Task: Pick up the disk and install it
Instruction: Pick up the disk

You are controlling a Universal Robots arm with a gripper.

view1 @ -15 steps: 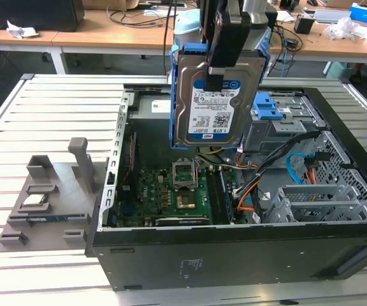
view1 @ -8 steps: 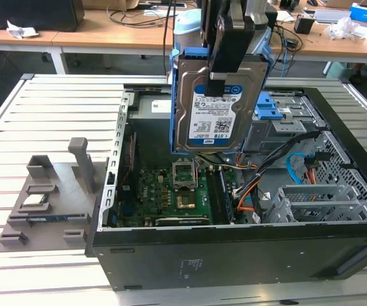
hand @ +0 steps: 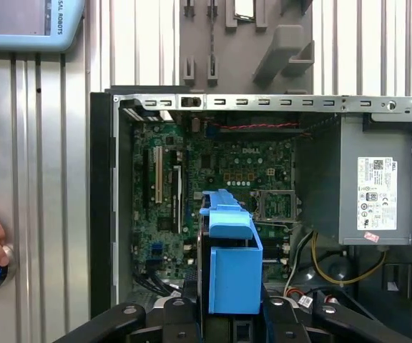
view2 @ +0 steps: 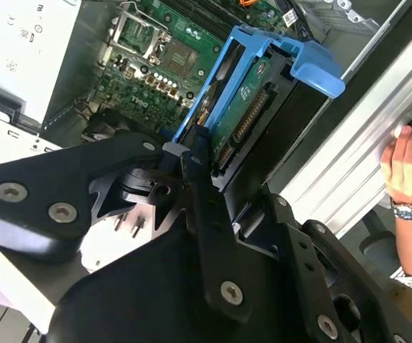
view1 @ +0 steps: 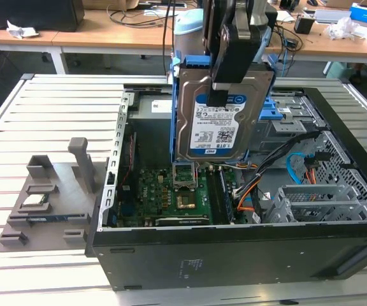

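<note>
The disk [view1: 216, 124], a silver hard drive with a white-and-blue label in a blue carrier bracket, hangs upright over the open computer case [view1: 234, 255], above the motherboard [view1: 171, 197]. My gripper [view1: 218, 94] comes down from above and is shut on the disk's upper part, with one black finger lying across the label side. In the second wrist view the disk [view2: 252, 107] shows edge-on between the black fingers [view2: 204, 168]. In the first wrist view the blue carrier [hand: 231, 268] stands out from the gripper [hand: 231, 325] over the board.
A grey fixture tray [view1: 50, 191] holding a small silver chip [view1: 34, 202] lies at the exterior view's left of the case. Inside are a power supply [hand: 378, 193], cables and a metal drive cage [view1: 314, 201]. A person's hand [view2: 410, 161] rests on the slatted table [view1: 50, 115].
</note>
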